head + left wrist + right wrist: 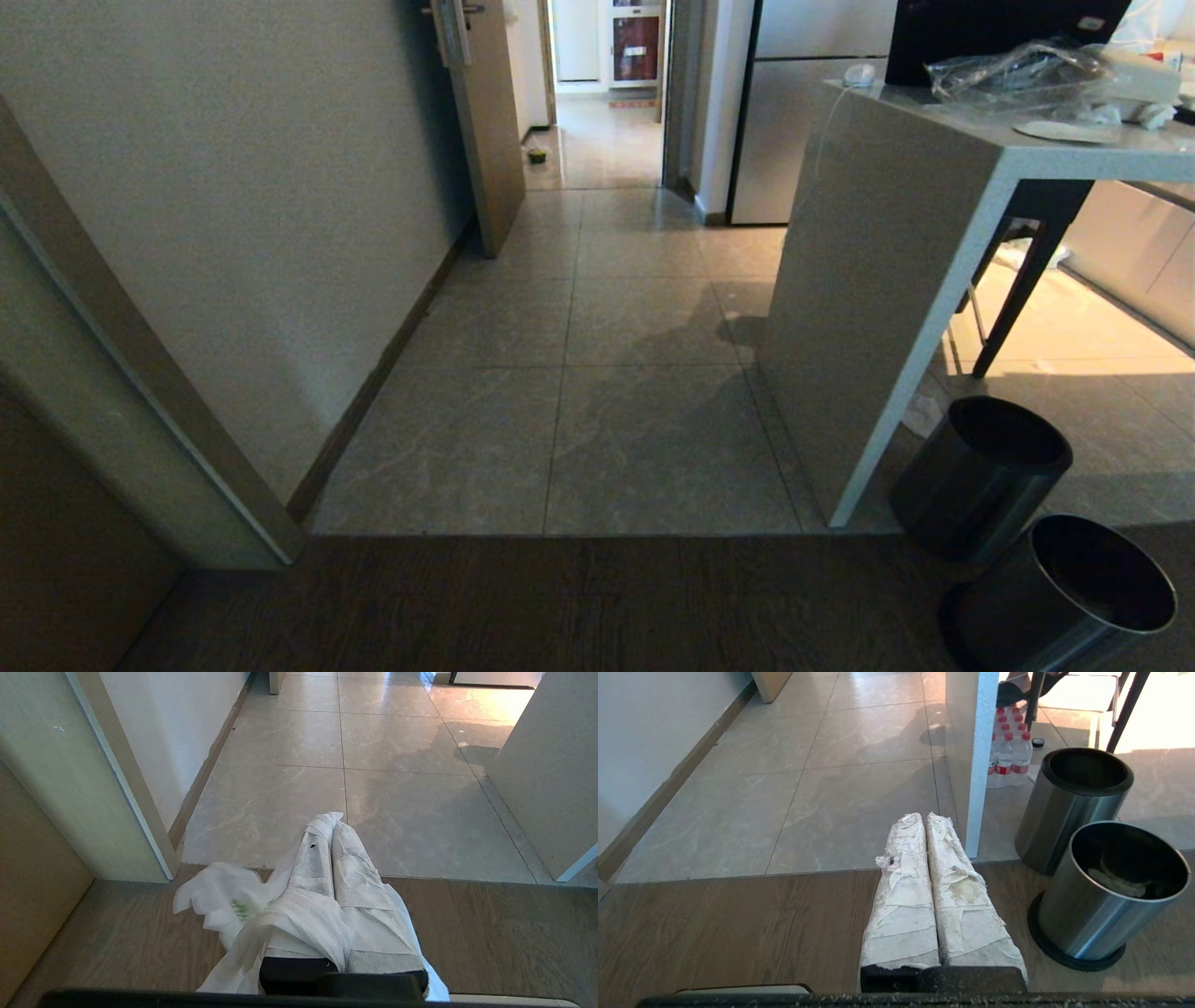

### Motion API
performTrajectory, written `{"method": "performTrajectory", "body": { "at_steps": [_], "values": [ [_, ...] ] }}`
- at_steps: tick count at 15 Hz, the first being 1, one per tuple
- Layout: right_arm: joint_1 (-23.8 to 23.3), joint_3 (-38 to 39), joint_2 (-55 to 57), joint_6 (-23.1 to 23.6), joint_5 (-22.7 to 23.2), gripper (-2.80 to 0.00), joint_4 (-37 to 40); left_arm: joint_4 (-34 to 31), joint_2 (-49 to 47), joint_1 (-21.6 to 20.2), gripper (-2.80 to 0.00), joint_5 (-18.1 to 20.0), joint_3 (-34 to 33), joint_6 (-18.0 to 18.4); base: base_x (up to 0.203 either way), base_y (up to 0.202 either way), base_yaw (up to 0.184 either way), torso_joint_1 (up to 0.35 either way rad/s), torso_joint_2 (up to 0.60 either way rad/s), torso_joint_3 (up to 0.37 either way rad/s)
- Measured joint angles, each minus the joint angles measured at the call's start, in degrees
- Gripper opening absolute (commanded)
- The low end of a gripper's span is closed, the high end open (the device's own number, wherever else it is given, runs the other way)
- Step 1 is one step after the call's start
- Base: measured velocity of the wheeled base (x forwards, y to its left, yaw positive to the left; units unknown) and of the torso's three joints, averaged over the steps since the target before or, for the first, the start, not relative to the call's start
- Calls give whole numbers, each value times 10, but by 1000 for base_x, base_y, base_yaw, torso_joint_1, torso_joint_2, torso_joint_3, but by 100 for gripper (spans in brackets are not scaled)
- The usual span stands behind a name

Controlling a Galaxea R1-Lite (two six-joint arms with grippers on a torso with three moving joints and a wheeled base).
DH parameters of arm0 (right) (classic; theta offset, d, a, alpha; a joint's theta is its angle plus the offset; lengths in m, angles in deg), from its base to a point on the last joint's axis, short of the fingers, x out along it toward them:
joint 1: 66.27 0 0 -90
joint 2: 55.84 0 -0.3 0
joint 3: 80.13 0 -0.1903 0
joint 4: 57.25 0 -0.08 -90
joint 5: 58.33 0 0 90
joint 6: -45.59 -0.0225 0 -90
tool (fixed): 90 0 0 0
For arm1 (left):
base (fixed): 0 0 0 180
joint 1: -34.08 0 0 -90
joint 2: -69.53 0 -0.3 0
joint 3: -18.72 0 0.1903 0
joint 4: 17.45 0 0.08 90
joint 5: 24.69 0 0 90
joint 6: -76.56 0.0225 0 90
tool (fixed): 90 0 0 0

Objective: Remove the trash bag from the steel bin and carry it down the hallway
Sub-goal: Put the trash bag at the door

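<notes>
Tiled hallway (607, 308) ahead, trash bag (224, 905) in left jaws.

Two round bins stand at the near right: the steel bin (1064, 597) with its bright rim nearest, a dark-rimmed bin (980, 476) just behind it beside the table (878, 280). The tiled hallway (607, 308) runs far past an open door (485, 121).

The steel bin (1064, 597) stands nearer than the second bin (980, 476), both right of the counter's end panel (868, 308).

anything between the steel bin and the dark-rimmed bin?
Nothing: the steel bin and dark-rimmed bin stand side by side, only bare floor showing, in the right wrist view.
</notes>
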Motion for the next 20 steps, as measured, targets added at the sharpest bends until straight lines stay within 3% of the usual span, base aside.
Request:
{"method": "performTrajectory", "body": {
  "at_steps": [5, 20],
  "values": [
    [0, 0, 0, 0, 0, -280, 0, 0, 0, 0, -280, 0, 0, 0, 24, 0, 1, 0, 0, 1],
    [0, 0, 0, 0, 0, -280, 0, 1, 0, 0, -280, -1, -1, -1, 189, 0, 1, 2, 3, 2]
  ]
}}
